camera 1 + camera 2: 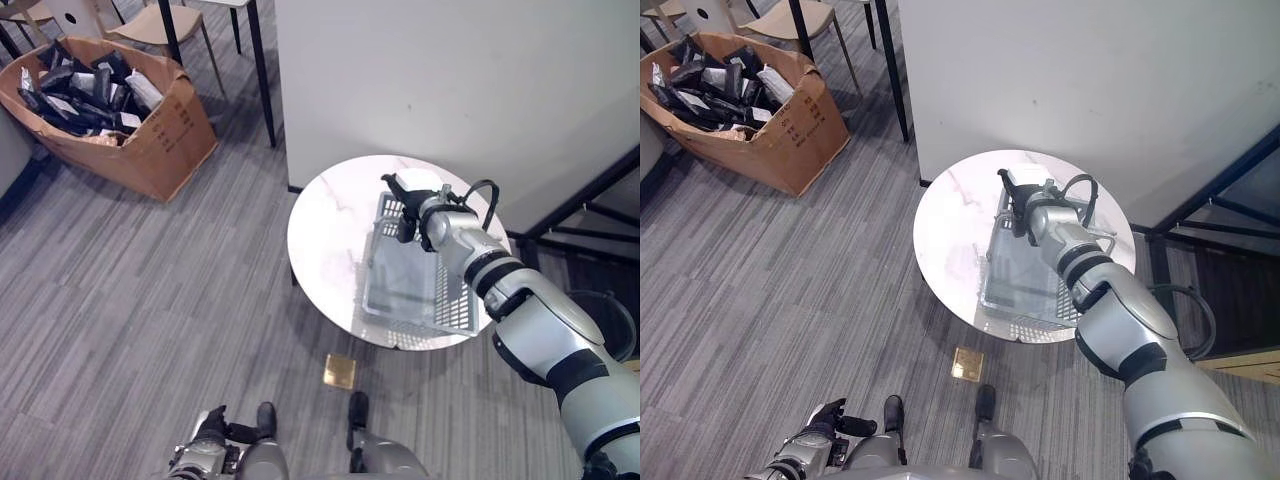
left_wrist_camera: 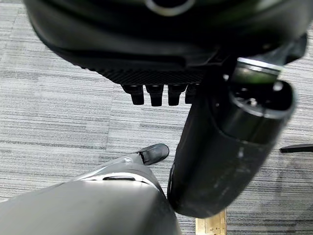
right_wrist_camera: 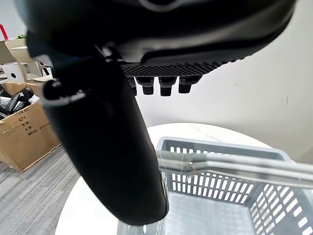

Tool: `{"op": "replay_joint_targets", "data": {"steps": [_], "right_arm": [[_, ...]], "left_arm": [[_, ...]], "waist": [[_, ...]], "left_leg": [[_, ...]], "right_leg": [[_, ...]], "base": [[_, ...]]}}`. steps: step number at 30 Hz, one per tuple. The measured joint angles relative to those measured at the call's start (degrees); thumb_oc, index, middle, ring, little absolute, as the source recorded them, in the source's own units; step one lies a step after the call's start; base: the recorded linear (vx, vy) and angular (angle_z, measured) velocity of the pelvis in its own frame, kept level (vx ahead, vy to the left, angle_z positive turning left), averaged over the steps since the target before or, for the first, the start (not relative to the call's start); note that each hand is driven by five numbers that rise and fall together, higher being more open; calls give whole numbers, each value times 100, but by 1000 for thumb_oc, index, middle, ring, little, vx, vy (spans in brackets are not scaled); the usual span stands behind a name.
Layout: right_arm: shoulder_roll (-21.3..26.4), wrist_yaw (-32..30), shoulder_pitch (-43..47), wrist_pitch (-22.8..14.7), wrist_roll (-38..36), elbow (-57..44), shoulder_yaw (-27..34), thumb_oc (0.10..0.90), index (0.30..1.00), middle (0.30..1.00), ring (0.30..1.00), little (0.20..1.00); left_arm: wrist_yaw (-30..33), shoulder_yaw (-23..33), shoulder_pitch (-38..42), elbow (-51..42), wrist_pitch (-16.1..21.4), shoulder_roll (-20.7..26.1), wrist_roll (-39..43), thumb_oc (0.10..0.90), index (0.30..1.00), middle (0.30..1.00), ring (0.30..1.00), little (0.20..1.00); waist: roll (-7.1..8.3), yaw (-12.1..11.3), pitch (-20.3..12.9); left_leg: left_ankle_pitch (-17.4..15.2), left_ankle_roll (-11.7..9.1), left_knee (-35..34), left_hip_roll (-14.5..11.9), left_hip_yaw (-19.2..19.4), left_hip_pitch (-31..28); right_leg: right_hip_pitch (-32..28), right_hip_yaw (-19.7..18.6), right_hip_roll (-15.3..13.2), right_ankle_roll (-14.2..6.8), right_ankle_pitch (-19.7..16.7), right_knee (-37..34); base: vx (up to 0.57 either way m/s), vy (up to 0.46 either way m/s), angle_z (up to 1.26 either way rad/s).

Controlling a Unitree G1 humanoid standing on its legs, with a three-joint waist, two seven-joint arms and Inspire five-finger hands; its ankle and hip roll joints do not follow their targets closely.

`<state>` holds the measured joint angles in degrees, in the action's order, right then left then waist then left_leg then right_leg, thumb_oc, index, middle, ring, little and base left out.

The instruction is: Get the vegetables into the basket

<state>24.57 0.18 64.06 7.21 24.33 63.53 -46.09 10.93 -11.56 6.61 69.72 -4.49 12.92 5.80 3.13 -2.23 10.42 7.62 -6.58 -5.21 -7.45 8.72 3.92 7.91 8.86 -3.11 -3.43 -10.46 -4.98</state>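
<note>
Down at the bottom left of the head views your left robot hand [image 1: 209, 428] hangs low over the grey carpet floor [image 1: 120, 300], fingers spread open with nothing between them; its wrist view shows the same, just short fingertips [image 2: 152, 94] extended past the palm. A small brass floor plate [image 1: 339, 371] sits in the carpet just below the round white marble surface [image 1: 325, 225].

On that surface, right of centre in the frame, sits the grey plastic basket [image 1: 415, 295], slotted walls, and from here the inside looks bare. No vegetables I can make out anywhere on the surface or in the basket, so I can't tell you where they are.

Your right robot hand [image 1: 408, 208] comes in from the lower right and hovers over the basket's upper end, near its metal handle [image 3: 234, 166]. In its wrist view the fingers [image 3: 164, 85] are spread open and the thumb [image 3: 110, 147] sticks out over the rim, gripping nothing.

Further back, at the upper left, there's an open cardboard box [image 1: 150, 130] full of dark packets, plus chair legs [image 1: 212, 55] and a white wall panel [image 1: 450, 70] behind the surface.
</note>
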Motion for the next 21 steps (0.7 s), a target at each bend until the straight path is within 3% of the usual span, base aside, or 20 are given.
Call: {"op": "replay_joint_targets", "data": {"steps": [8,14,15,16,21], "right_arm": [[46,51,45,-5,417,762,-205,900,1000,1000,1000,1000],[216,54,52,9,522,892,-198,900,1000,1000,1000,1000],[219,55,52,9,530,912,-198,545,503,503,503,503],[219,55,52,9,531,915,-198,400,300,300,300,300],[219,55,51,9,535,915,-149,400,300,300,300,300]], "left_arm": [[-2,-2,65,-1,31,28,47,900,1000,1000,1000,1000],[-8,-8,184,-8,38,-1,49,900,1000,1000,1000,1000],[-14,-9,193,-10,38,-15,49,900,1000,1000,1000,1000],[-17,-9,201,-9,37,-24,49,900,1000,1000,1000,1000],[-31,-16,229,-9,35,-63,46,900,1000,1000,1000,1000]], "waist": [[6,11,79],[-75,13,291],[-105,20,314],[-119,20,322],[-181,22,359]], "left_leg": [[31,8,0,2,-42,154],[29,6,0,3,-41,162],[28,6,0,3,-38,160],[28,5,0,3,-37,159],[24,4,1,2,-33,149]], "right_leg": [[130,52,-10,-7,5,-1],[139,52,-10,-3,3,-1],[139,50,-10,2,-1,-1],[138,50,-10,7,-5,0],[132,47,-8,23,-16,1]], "base": [[-5,3,4],[0,0,0],[0,0,0],[0,0,0],[0,0,0]]}}
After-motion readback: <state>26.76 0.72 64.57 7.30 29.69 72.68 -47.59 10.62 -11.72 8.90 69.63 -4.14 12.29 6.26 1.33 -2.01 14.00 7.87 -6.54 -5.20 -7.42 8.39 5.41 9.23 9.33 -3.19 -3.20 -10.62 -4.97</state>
